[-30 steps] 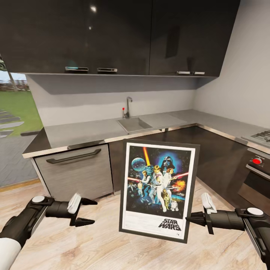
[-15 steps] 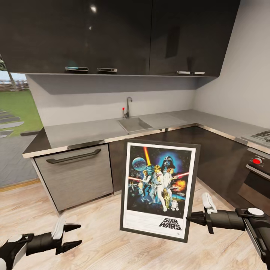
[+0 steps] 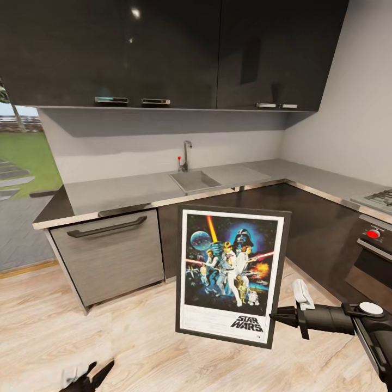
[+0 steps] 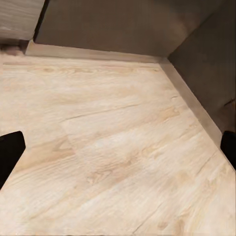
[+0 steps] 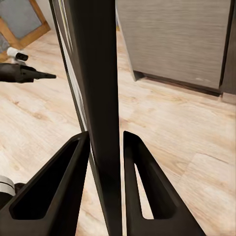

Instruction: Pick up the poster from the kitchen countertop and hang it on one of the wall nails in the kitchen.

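Head and wrist views, poster in transit. The poster [image 3: 232, 276] is held upright in the air in front of the kitchen counter [image 3: 163, 188], below its steel front edge and over the wooden floor [image 3: 136, 337], printed face toward the head camera and leaning slightly. The right pincer [image 3: 279, 316] grips it by the frame edge on the side away from the sink [image 3: 194, 179]; in the right wrist view the two fingers [image 5: 64, 187] press against both faces of the dark frame [image 5: 101, 108], so the pincer is closed on the poster. The left pincer [image 3: 90, 375] hangs low near the floor, well apart from the poster; in the left wrist view its dark fingertips [image 4: 10, 155] stand wide apart over bare boards, holding nothing. No wall nail can be made out in these views. Judgement: the step in hand is carrying the poster toward a nail. A one-sided edge grip lets the frame swing, so the carry is best kept slow, the frame vertical and clear of the counter and cabinets [image 3: 109, 250], the top edge raised above the nail before it is lowered on.
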Motion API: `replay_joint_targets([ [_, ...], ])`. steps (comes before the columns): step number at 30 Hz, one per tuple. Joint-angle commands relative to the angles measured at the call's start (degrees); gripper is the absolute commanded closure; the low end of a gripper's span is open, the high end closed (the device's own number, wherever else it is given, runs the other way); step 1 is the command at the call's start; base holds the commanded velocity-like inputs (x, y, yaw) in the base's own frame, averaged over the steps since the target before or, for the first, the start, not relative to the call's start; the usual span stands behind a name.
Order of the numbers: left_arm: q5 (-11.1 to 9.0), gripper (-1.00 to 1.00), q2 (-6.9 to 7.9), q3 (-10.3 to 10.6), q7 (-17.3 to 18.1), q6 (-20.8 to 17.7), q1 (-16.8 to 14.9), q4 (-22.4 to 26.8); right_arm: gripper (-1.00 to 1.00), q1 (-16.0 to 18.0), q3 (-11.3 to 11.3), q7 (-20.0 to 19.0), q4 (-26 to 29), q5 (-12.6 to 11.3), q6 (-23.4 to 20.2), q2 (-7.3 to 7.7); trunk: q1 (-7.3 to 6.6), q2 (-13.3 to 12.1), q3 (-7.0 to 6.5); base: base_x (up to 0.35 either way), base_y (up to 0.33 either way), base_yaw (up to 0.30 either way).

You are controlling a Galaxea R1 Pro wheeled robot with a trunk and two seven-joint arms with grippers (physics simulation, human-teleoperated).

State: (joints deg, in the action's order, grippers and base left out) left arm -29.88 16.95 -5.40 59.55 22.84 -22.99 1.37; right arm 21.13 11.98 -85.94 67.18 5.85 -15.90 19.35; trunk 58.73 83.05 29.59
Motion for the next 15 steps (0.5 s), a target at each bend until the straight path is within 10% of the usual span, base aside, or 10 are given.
replay_joint_targets([
  [1, 0.2, -1.0, -0.12, -0.9, -0.6, 0.3, 0.0, 0.0, 1.0, 0.0, 0.1, -0.4, 0.1, 0.3, -0.7, -0.02, 0.0, 0.0, 0.05, 0.0, 0.0, 0.0],
  [15, -0.1, -1.0, -0.46, -0.8, -2.5, 0.2, 3.4, -0.1, 1.0, 0.0, 0.3, -0.3, 0.0, 0.3, -0.5, -0.02, 0.0, 0.0, 0.05, -0.009, 0.0, 0.107],
])
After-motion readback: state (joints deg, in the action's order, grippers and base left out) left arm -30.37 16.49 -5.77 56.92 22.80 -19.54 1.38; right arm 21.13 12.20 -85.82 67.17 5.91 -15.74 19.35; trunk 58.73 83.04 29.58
